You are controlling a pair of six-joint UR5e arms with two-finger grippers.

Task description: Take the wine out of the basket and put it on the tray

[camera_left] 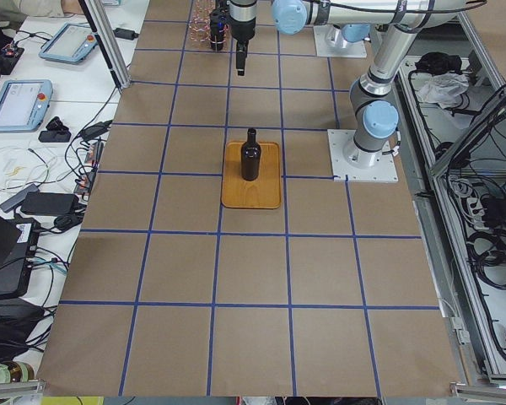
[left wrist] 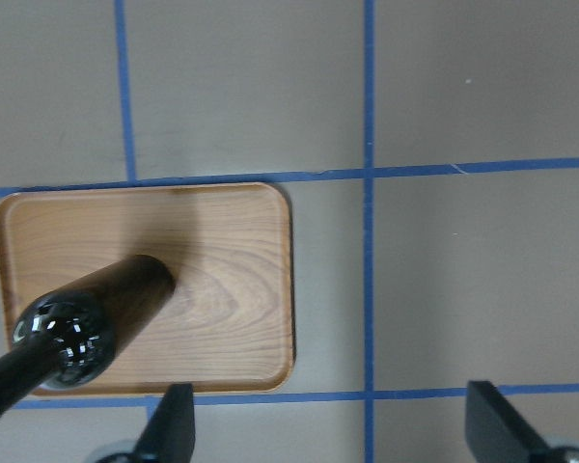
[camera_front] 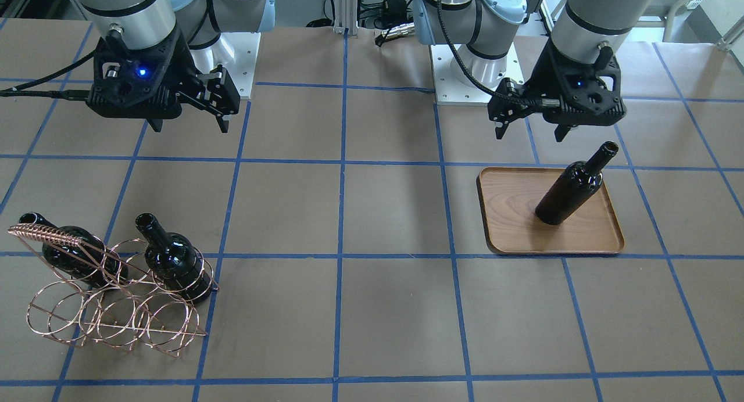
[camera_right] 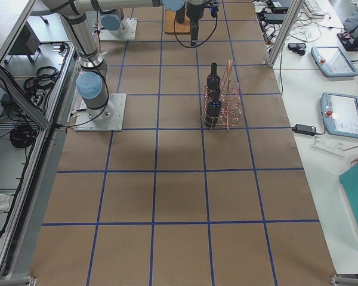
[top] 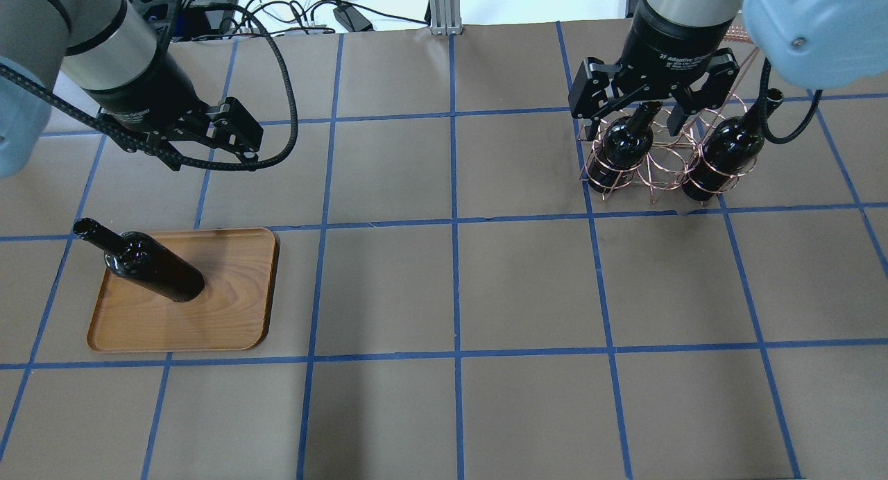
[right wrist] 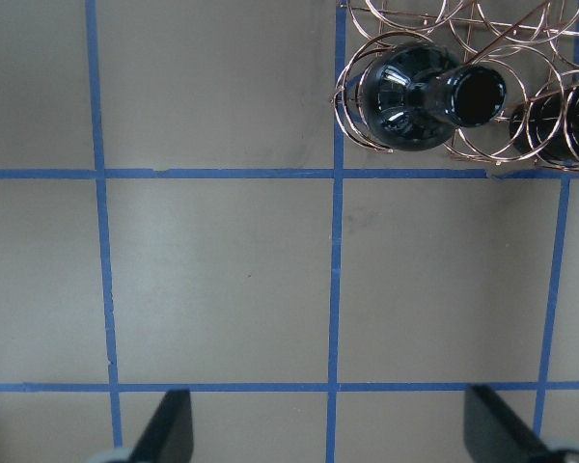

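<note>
- The wine (camera_front: pixel 569 187) stands upright on the tray (camera_front: pixel 511 216), its base about mid-tray and its neck up. Nothing grips it.
- The left gripper (camera_front: pixel 529 136) hangs raised in the air high above the table. Its jaws are spread wide and empty, and it touches neither the tray nor the bottle (the wrist view looks down past both fingertips onto the wood and the bottle's shoulder).
- The basket (camera_front: pixel 116 309) sits well apart from the tray, toward the opposite end of the table (camera_front: pixel 395 216) on the robot's right side.
- Two more bottles (top: pixel 621 147) stand in the basket's wire rings, mouths up, with a bare ring between them. They are as far from the tray as the basket itself.
- The right gripper (camera_front: pixel 190 126) is also far from the tray. It hovers raised near the basket with its jaws apart and carries nothing.
- The tray lies flat on the brown table across a line of the blue tape grid.
</note>
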